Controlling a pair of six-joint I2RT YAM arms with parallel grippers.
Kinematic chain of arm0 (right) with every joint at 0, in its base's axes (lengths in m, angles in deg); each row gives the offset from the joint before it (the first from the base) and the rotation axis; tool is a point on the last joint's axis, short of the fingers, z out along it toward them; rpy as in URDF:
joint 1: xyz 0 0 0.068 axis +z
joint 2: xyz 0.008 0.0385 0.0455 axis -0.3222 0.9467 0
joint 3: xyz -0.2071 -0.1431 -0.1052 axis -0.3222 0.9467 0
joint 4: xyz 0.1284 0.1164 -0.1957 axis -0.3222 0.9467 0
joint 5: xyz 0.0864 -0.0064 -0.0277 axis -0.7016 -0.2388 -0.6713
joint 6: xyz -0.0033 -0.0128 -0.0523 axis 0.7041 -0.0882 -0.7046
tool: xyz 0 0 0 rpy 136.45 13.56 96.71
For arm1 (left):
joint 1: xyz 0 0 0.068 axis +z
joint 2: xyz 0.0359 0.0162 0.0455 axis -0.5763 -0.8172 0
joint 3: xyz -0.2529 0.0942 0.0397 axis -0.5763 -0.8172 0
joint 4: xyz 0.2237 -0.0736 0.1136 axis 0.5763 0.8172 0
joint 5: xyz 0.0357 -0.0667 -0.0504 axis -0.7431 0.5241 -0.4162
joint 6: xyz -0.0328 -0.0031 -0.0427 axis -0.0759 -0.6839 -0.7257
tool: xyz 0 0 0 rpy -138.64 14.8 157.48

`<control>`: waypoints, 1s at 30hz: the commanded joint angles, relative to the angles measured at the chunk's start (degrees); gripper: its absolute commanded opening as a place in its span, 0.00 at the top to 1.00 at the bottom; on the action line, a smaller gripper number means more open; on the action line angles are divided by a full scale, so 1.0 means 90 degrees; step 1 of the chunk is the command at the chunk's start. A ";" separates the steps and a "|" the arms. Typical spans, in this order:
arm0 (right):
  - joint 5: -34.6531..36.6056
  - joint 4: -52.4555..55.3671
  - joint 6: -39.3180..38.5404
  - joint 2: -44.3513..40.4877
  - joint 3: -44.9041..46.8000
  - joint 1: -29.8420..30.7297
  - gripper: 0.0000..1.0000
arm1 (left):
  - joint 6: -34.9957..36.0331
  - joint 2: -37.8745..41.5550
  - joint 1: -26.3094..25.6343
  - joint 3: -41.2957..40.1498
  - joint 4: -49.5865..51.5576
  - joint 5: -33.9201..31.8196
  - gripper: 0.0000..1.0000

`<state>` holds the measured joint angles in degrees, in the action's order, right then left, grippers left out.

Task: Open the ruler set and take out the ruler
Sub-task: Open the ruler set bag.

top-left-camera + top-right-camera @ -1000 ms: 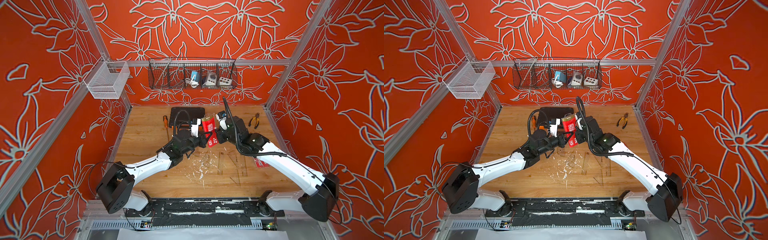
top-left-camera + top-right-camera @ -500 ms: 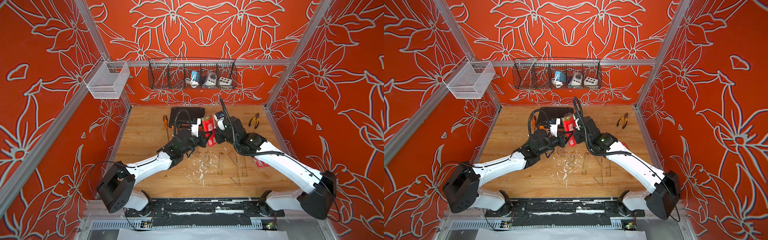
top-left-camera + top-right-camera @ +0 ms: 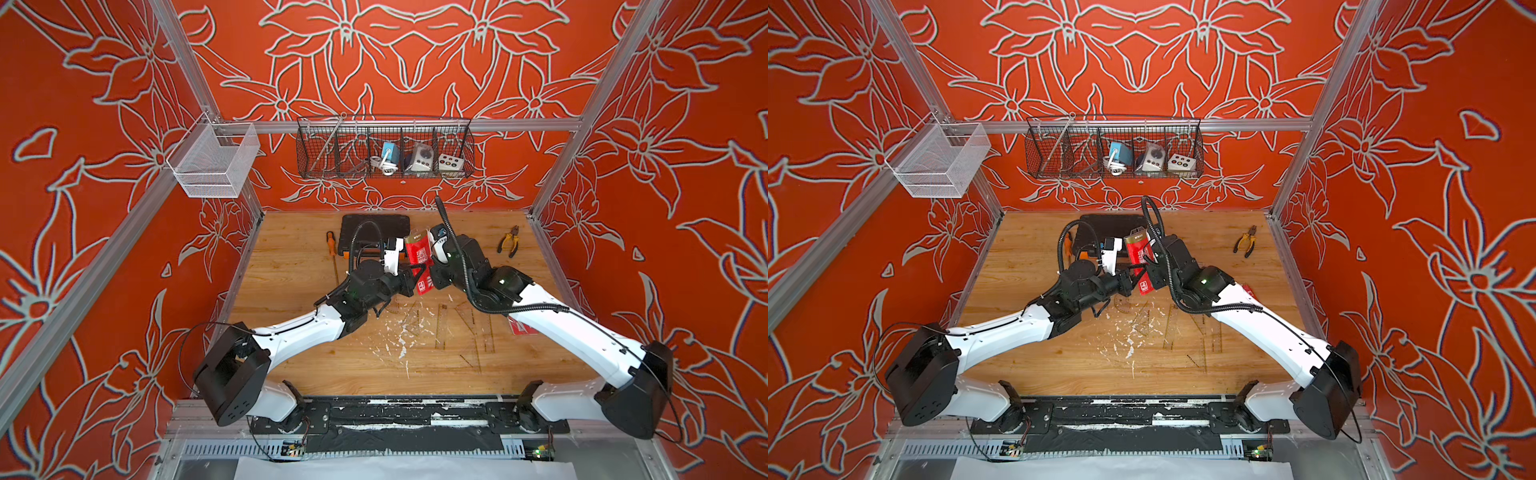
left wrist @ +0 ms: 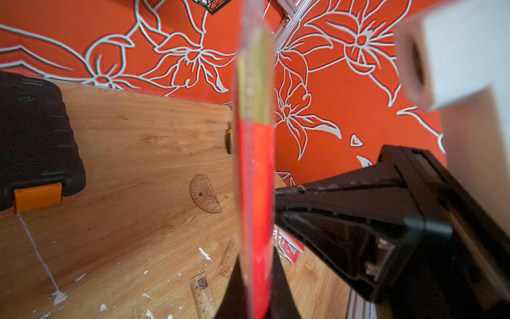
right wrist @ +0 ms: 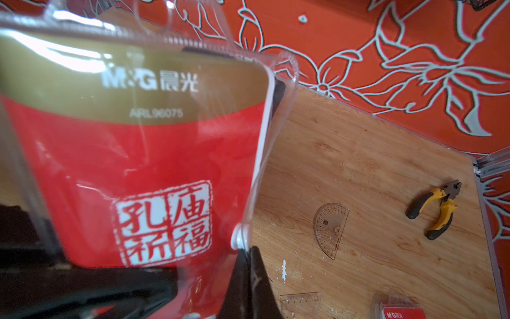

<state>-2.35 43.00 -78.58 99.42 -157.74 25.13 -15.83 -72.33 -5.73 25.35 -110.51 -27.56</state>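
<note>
Pinching ruler set (image 3: pixel 417 253): left end effector (image 4: pixel 255 279), right end effector (image 5: pixel 249 261); long axis tilted, gold end toward back wall (image 3: pixel 415 62).

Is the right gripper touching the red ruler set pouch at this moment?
Touching. The right wrist view shows the right gripper shut on the clear edge of the ruler set pouch, just below its snap button.
</note>
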 commanded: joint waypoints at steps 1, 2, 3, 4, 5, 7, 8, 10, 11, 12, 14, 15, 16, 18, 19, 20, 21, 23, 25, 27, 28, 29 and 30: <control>0.1397 0.0144 0.0028 -0.0089 -0.0103 -0.0353 1.00 | 0.0103 0.0337 -0.0081 -0.0158 -0.0103 0.0240 1.00; 0.1374 0.0131 0.0040 -0.0099 -0.0094 -0.0388 1.00 | 0.0104 0.0359 -0.0081 -0.0170 -0.0105 0.0247 1.00; 0.1345 0.0105 0.0045 -0.0115 -0.0075 -0.0421 1.00 | 0.0108 0.0379 -0.0081 -0.0195 -0.0106 0.0246 1.00; 0.1316 0.0091 0.0059 -0.0130 -0.0061 -0.0450 1.00 | 0.0117 0.0400 -0.0081 -0.0220 -0.0106 0.0244 1.00; 0.1274 0.0076 0.0073 -0.0150 -0.0040 -0.0496 1.00 | 0.0120 0.0424 -0.0081 -0.0256 -0.0108 0.0248 1.00; 0.1177 0.0012 0.0072 -0.0194 0.0013 -0.0571 1.00 | 0.0132 0.0475 -0.0081 -0.0295 -0.0106 0.0232 1.00; 0.1120 -0.0029 0.0076 -0.0217 0.0042 -0.0601 1.00 | 0.0141 0.0481 -0.0077 -0.0295 -0.0097 0.0219 1.00; 0.0970 -0.0097 0.0084 -0.0260 0.0111 -0.0677 1.00 | 0.0166 0.0482 -0.0072 -0.0300 -0.0101 0.0251 1.00; 0.0853 -0.0119 0.0098 -0.0290 0.0148 -0.0734 1.00 | 0.0169 0.0486 -0.0074 -0.0299 -0.0105 0.0271 1.00; 0.0792 -0.0133 0.0123 -0.0309 0.0188 -0.0789 1.00 | 0.0162 0.0489 -0.0072 -0.0296 -0.0110 0.0278 1.00; 0.0591 -0.0237 0.0075 -0.0383 0.0302 -0.0846 1.00 | 0.0172 0.0481 -0.0067 -0.0292 -0.0107 0.0271 1.00; 0.0480 -0.0286 0.0043 -0.0449 0.0352 -0.0857 1.00 | 0.0171 0.0476 -0.0067 -0.0291 -0.0110 0.0245 1.00; 0.0338 -0.0311 0.0001 -0.0493 0.0377 -0.0865 1.00 | 0.0171 0.0461 -0.0062 -0.0291 -0.0107 0.0230 1.00; -0.0230 -0.0336 -0.0184 -0.0640 0.0425 -0.0871 1.00 | 0.0190 0.0452 -0.0056 -0.0267 -0.0060 0.0143 1.00; -0.0470 -0.0290 -0.0223 -0.0710 0.0415 -0.0885 1.00 | 0.0206 0.0452 -0.0052 -0.0251 -0.0017 0.0083 1.00; -0.0780 -0.0222 -0.0266 -0.0786 0.0402 -0.0903 1.00 | 0.0239 0.0447 -0.0044 -0.0228 0.0049 -0.0037 1.00; -0.1060 -0.0126 -0.0287 -0.0860 0.0375 -0.0904 0.96 | 0.0262 0.0450 -0.0034 -0.0209 0.0116 -0.0155 1.00; -0.1441 0.0162 -0.0308 -0.1000 0.0298 -0.0910 0.79 | 0.0305 0.0456 0.0030 -0.0194 0.0253 -0.0307 1.00; -0.1622 0.0539 -0.0257 -0.1135 0.0208 -0.0914 0.65 | 0.0371 0.0471 0.0106 -0.0156 0.0397 -0.0466 1.00; -0.1628 0.0952 -0.0150 -0.1294 0.0122 -0.0913 0.57 | 0.0433 0.0503 0.0187 -0.0141 0.0580 -0.0645 1.00; -0.1607 0.1097 -0.0094 -0.1337 0.0090 -0.0914 0.56 | 0.0460 0.0526 0.0240 -0.0154 0.0642 -0.0699 1.00; -0.1593 0.1300 -0.0028 -0.1392 0.0078 -0.0915 0.55 | 0.0462 0.0553 0.0305 -0.0186 0.0682 -0.0704 1.00; -0.1542 0.1455 0.0022 -0.1408 0.0061 -0.0915 0.55 | 0.0479 0.0601 0.0358 -0.0233 0.0701 -0.0702 1.00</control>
<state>-15.51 49.58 -79.69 87.73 -155.30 16.80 -13.12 -69.33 -3.79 23.54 -105.79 -31.58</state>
